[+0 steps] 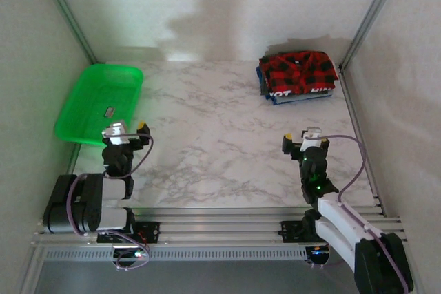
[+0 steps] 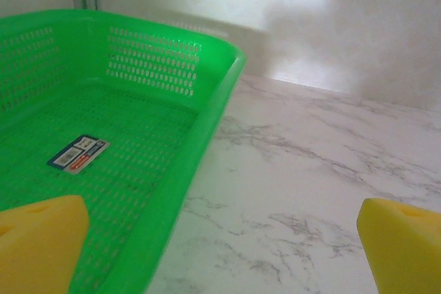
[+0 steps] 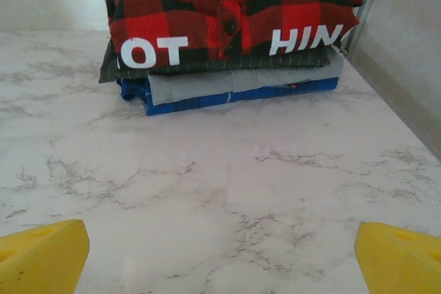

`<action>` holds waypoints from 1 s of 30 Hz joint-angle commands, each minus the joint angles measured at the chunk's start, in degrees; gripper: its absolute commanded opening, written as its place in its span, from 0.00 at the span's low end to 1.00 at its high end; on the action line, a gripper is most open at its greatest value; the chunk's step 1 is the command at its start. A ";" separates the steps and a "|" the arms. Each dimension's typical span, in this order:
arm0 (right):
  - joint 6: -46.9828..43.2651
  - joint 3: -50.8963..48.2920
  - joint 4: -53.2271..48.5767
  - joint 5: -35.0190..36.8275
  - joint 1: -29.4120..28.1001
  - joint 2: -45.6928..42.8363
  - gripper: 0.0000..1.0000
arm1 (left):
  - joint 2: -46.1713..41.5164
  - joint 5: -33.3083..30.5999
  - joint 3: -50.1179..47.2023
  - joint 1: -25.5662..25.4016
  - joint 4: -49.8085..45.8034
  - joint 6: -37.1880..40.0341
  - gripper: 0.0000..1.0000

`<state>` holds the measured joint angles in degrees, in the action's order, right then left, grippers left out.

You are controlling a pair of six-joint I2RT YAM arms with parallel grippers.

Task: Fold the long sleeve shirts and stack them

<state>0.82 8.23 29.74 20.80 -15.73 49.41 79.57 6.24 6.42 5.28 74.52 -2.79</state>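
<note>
Your red-and-black plaid flannel shirt point(image 1: 298, 72) sits folded on top; left gripper point(image 1: 129, 129) and right gripper point(image 1: 304, 136) gape empty, so stacking looks done: simply park.

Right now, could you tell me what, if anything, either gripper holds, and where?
Nothing is held: the left gripper and right gripper are both open and empty, away from the folded shirts.

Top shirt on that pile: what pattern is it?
The top shirt is red-and-black plaid with white lettering; clearest in the right wrist view.
</note>
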 commanded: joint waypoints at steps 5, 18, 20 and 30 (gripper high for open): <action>-4.11 4.24 19.15 -3.90 1.41 19.79 0.99 | 8.47 5.20 4.27 1.47 3.53 -0.36 1.00; 2.15 4.72 31.57 -3.66 9.29 34.11 0.99 | 8.40 4.52 5.19 1.22 1.72 -0.05 0.99; 3.52 5.41 29.32 -5.32 10.65 33.47 0.99 | 8.30 3.90 5.27 0.99 1.43 0.06 0.99; 2.93 13.60 18.79 -5.57 10.45 38.43 0.99 | 8.30 -0.64 5.99 -0.25 0.08 -0.14 1.00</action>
<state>3.68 21.21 50.81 14.92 -4.69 87.46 87.15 7.77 11.68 5.54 77.38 -1.89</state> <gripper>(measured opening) 0.991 0.995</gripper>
